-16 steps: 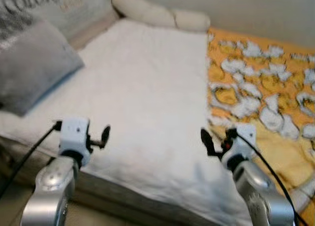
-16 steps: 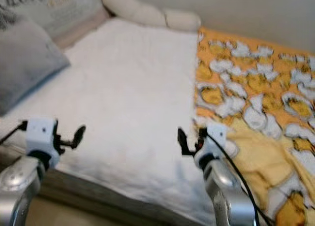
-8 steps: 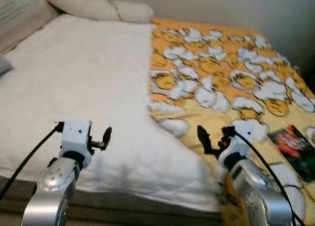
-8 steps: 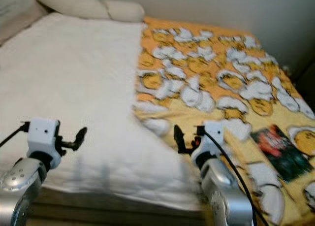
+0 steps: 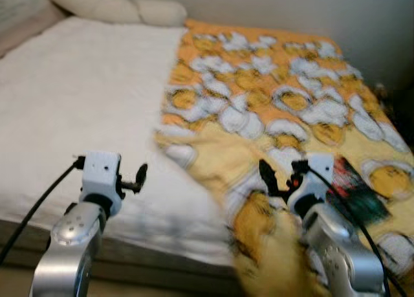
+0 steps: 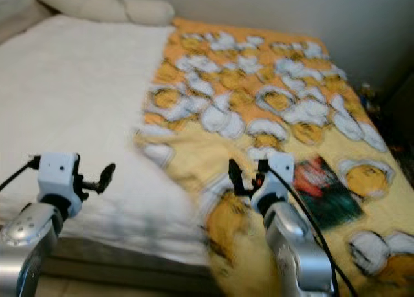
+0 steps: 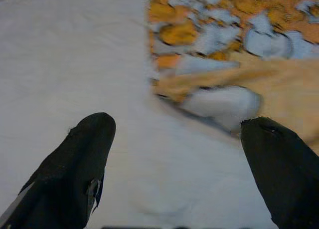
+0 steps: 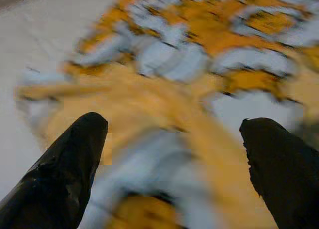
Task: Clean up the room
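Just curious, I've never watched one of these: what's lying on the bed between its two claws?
In the head views, white bedding lies beside the left tool, then the yellow patterned blanket's edge before the right tool.

Bed point(image 5: 77, 103) w/ white cover, plain wall point(image 5: 291, 6)

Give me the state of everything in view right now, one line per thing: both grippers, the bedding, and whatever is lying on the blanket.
Left gripper: open, empty, over the white sheet.
Right gripper: open, empty, over the patterned blanket.
Orange-yellow blanket with white pattern: spread on the bed, near edge rumpled.
White fuzzy bed sheet: flat, uncovered.
Dark red-and-green flat item: lying flat on the blanket, blurred.
Cream bolster pillows: lying along the wall.
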Robot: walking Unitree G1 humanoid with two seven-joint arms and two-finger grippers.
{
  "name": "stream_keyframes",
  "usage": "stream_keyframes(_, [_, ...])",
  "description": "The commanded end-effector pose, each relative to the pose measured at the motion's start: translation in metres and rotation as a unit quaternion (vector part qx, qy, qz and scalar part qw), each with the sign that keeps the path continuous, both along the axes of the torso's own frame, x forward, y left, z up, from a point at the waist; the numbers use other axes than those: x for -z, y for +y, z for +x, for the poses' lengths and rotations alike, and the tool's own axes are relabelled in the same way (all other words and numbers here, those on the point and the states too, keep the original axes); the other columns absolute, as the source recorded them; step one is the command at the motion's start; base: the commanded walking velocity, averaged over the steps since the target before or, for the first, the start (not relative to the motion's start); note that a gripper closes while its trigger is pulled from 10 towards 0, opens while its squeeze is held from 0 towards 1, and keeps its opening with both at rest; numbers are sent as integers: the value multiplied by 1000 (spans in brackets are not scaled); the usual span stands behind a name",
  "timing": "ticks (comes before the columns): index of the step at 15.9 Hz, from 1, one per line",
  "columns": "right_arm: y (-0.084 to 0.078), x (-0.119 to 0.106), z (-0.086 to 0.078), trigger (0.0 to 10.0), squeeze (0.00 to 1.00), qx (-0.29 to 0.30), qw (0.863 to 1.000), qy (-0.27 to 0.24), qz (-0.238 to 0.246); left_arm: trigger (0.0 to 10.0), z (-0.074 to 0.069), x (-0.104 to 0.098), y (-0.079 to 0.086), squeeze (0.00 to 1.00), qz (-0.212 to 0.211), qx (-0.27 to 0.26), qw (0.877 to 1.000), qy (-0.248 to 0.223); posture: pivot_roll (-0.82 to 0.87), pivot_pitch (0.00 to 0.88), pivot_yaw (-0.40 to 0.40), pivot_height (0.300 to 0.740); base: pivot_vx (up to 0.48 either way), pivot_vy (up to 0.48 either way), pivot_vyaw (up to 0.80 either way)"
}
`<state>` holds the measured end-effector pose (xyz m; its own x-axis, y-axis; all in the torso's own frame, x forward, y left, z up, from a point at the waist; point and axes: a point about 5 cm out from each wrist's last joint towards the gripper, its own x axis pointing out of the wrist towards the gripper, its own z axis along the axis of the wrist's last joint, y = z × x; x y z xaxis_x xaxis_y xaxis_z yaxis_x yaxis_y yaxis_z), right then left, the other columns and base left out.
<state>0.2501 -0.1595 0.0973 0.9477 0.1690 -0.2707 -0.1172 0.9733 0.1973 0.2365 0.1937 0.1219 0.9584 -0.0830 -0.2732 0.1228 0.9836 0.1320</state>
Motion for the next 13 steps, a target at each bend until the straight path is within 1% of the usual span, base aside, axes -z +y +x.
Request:
stream_keyframes(1, [-3,-3,2,10000,0,0,1000,-7,-11,10000,3,-4,-3,1000,1,7,1000,-7,-79,0,-39,740,0,-424,0])
stream_keyframes(5, [-3,1,0,10000,0,-2,1000,-3,-11,10000,3,-5,-3,1000,3,9,1000,-8,-84,0,-29,740,0,-423,0])
stream_keyframes(13, [-2,-1,0,10000,0,-10,1000,-4,-9,10000,2,-3,-5,1000,1,14,1000,-4,-78,0,-34,740,0,-424,0])
